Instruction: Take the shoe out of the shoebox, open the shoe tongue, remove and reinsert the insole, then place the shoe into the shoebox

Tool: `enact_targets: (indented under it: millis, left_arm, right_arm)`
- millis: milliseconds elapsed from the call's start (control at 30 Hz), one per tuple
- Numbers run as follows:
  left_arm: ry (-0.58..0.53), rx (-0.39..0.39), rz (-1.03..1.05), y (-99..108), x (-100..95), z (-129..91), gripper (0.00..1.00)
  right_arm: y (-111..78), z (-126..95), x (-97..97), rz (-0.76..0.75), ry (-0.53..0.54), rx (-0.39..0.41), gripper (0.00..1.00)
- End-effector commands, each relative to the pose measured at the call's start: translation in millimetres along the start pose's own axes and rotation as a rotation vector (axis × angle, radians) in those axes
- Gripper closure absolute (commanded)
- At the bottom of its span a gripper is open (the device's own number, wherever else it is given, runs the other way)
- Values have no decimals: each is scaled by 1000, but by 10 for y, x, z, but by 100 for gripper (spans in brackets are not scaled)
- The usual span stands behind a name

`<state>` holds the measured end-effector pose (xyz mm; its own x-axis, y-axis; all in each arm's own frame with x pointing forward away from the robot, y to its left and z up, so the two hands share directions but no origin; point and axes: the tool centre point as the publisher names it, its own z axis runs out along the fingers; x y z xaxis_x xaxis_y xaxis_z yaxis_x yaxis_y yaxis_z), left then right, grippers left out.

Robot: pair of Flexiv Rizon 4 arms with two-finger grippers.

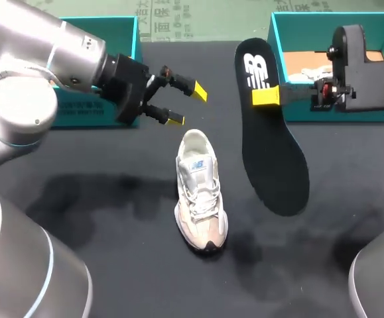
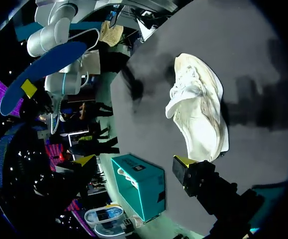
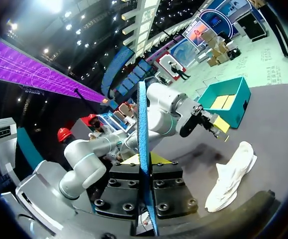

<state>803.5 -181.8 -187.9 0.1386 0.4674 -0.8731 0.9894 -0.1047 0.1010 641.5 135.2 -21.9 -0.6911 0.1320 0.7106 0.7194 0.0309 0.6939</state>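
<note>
Clamping the black insole [image 1: 271, 165] by its edge, my right pincer [image 1: 267, 97] holds it aloft, clear for reinsertion, I judge; my left pincer [image 1: 187, 105] hangs spread wide near the heel of the white sneaker [image 1: 200, 192] lying on the tabletop [image 1: 99, 199].

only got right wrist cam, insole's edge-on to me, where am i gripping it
Observer: Near its heel end, on the side edge. The right gripper holds the insole with its black top facing the head camera.
Operator: any box near me
Observer: Yes, an open teal box sits right behind your gripper.
Operator: shoe upright
Observer: Yes, the shoe stands on its sole, opening up.
</note>
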Motion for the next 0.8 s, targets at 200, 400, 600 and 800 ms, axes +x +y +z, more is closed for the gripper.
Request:
enact_targets:
  millis: [200,400,600,800]
  left_arm:
    - [-223,-2,16,-30,-171,-35,0]
    - [-285,23,-18,-13,-336,-39,0]
    - [-285,23,-18,-13,-336,-39,0]
    - [-296,1,-41,-36,-310,-33,0]
  right_arm:
    - [513,-97,-516,49,19,54,100]
    - [646,-130,-635,79,17,46,100]
    - [646,-130,-635,79,17,46,100]
    - [679,-84,-713,99,26,22,100]
